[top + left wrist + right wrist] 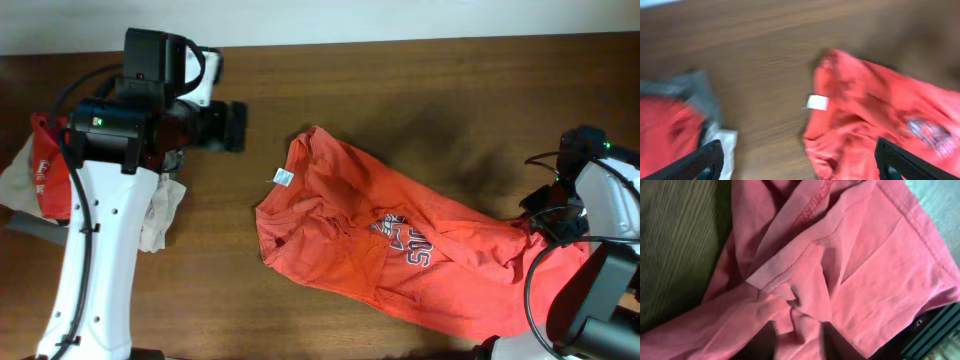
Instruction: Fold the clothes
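Observation:
The orange-red T-shirt (400,250) lies crumpled on the wooden table, from the centre to the right front, with part of its navy-and-white print (405,245) showing and a white neck tag (283,178) at its left end. My left gripper (232,125) hovers over bare wood left of the shirt. In the left wrist view its fingers (800,167) are wide open and empty, above the shirt's left edge (875,115) and tag (817,102). My right gripper (532,225) is at the shirt's right end. In the right wrist view its fingers are partly open over the shirt fabric (805,285).
A pile of other clothes, red and grey (40,165) with a white cloth (160,215), lies at the left edge under my left arm; it also shows in the left wrist view (670,130). A dark striped object (935,330) sits beside the shirt's hem.

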`<state>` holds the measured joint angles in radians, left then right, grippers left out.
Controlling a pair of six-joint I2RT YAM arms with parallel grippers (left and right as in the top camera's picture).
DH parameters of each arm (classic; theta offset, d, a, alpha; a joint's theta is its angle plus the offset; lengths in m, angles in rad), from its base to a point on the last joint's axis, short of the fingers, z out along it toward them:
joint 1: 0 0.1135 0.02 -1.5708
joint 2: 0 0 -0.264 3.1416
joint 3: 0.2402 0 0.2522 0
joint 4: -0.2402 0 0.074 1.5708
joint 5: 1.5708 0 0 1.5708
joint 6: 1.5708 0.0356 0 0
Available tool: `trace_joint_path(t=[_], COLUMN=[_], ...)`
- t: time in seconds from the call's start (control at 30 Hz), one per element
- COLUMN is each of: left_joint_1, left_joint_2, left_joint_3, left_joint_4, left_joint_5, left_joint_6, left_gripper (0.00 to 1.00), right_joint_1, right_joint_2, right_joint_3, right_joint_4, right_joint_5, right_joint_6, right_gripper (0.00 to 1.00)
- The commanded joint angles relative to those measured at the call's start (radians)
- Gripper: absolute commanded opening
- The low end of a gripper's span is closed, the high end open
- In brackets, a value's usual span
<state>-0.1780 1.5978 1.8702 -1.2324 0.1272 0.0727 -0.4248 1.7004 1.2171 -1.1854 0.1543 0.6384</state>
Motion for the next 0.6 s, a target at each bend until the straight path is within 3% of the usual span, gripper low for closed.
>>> trace_joint_path(t=[0.0, 0.1, 0.2, 0.23, 0.4, 0.5, 0.57], left_joint_1=[-0.01, -0.042, -0.08, -0.093, -0.154, -0.172, -0.173], left_joint_2=[0.05, 0.125, 0.219, 0.25, 0.41, 0.488, 0.532], left_joint_3=[-0.04, -0.072, -0.118, -0.125, -0.129, -0.13, -0.129], left_joint_4=[0.01, 0.025, 0.093, 0.114, 0.205, 0.222, 0.224], left_joint_5=[0.239, 0.267, 0.278, 0.281, 0.268, 0.242, 0.224], left_joint_6=[0.244, 0.293, 0.297, 0.297, 0.327, 0.326, 0.326], left_gripper=[0.96, 0.95, 0.89, 0.83, 0.78, 0.68, 0.57], right_joint_1=[-0.002, -0.003, -0.003, -0.003, -0.003, -0.003, -0.003], right_joint_2=[-0.011, -0.008, -0.007, -0.007, -0.007, -0.007, -0.007], right_joint_3=[0.011, 0.003, -0.018, -0.029, -0.1, -0.146, -0.153], right_joint_4=[-0.002, 0.023, 0.046, 0.053, 0.108, 0.145, 0.151], right_joint_5=[0.0, 0.007, 0.007, 0.007, 0.038, 0.041, 0.06], right_joint_6=[-0.011, 0.01, 0.01, 0.01, 0.04, 0.051, 0.051], right_gripper=[0.57, 0.6, 0.6, 0.6, 0.58, 0.52, 0.43])
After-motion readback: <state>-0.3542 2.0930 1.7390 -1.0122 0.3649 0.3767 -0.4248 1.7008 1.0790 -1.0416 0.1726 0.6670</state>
